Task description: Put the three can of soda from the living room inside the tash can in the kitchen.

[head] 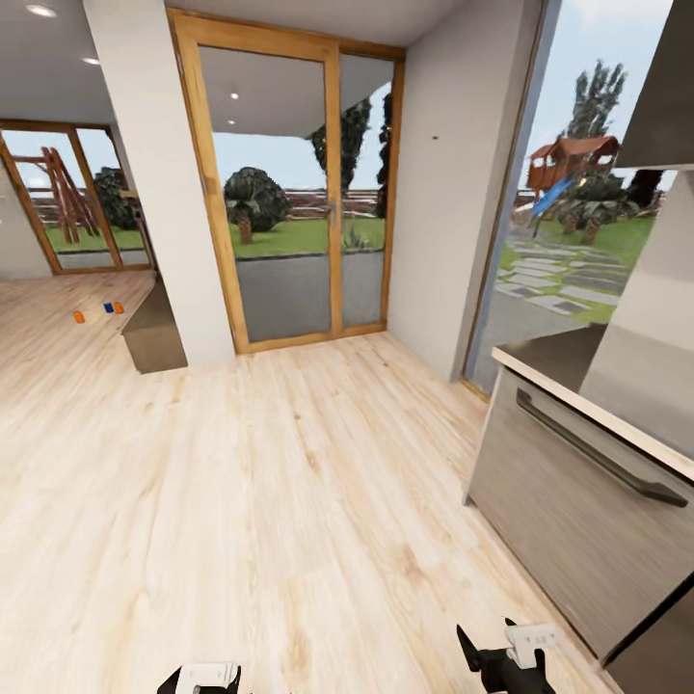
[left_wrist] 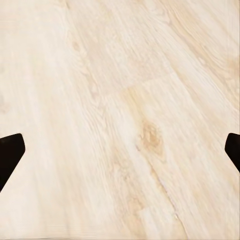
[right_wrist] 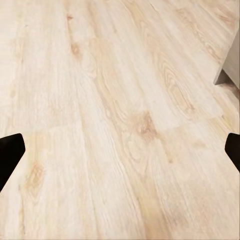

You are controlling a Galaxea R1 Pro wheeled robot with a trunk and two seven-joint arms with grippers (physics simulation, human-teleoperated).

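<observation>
Robot in transit on the wood floor (head: 289, 501). Both arms are tucked low and carry nothing, a travelling pose as I judge it, since there is nothing within reach to pick up.

Left gripper (left_wrist: 120, 150) — fingers spread wide, dark tips at opposite edges of its wrist view, bare planks between. Right gripper (right_wrist: 120, 150) — the same, spread and empty; off to one side of it the corner of a grey cabinet (right_wrist: 231, 65) cuts in.

Soda cans (head: 96, 311) — far ahead of the left gripper and well apart from both, standing on the floor in the further room beyond the white pillar (head: 164, 183). Two orange specks and a blue one between; too small to be sure they are upright.

The head view alone gives the cans, the glass door (head: 289, 193) with the garden behind, and the steel-fronted drawer (head: 578, 501) just ahead of the right gripper. The wrist views add what the head view's lower edge crops — how far each pair of fingers stands apart.

Bin location unknown from here.
</observation>
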